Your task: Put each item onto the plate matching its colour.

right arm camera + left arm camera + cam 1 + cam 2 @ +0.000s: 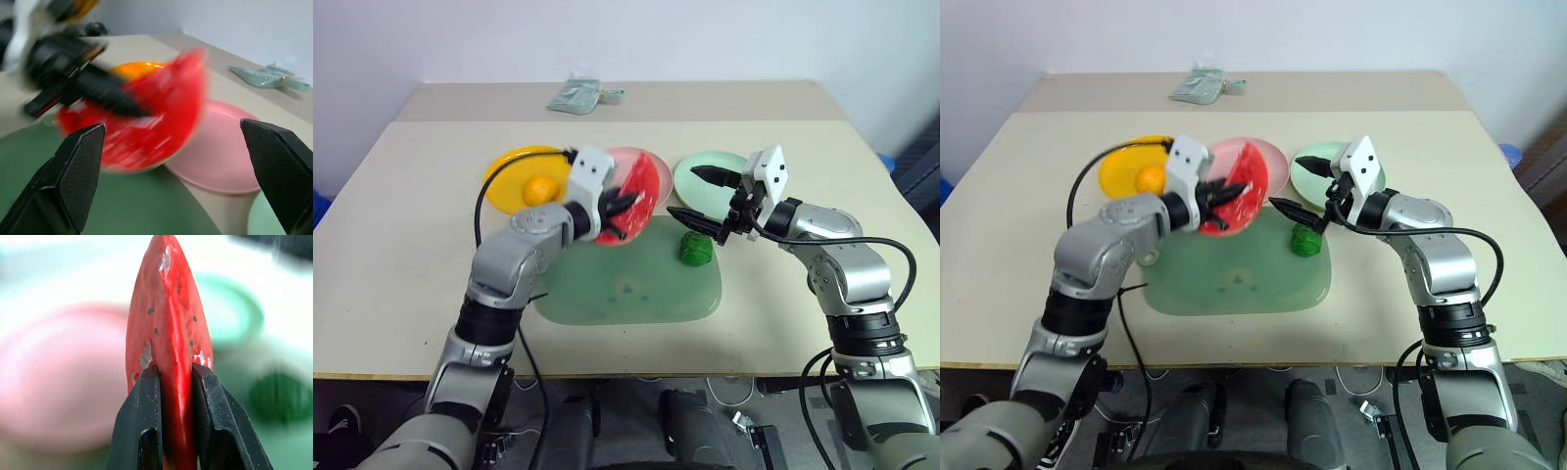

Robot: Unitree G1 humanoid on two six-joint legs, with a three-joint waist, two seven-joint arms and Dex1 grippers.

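Left gripper [625, 208]: clamped on the watermelon wedge [634, 201]; the wedge is pinched between both black fingers [142, 426] in the left wrist view.
Watermelon wedge: held in the air at frame centre of the left eye view, in front of the pink plate [641, 162]; contact with the plate cannot be determined.
Right gripper [703, 200]: spread wide, nothing held; positioned right of centre, between the mint plate [697, 181] and the dark-green lump [695, 248].
Orange fruit [540, 190]: seated on the yellow plate [506, 168], left of centre.
Dark-green lump: located on the green mat [626, 289], near the mat's upper right corner, just below the lower finger of the right gripper.
Plates: arranged in a row across the middle of the table [391, 245], yellow at left, pink in the middle, mint at right.
Pink plate: overlapped in part by the wedge and the left gripper.
Mint plate: no item carried.
Green mat: laid below the plates, at lower centre of the tabletop.
Packet [576, 95]: pale, placed at the upper centre, on the far part of the table.
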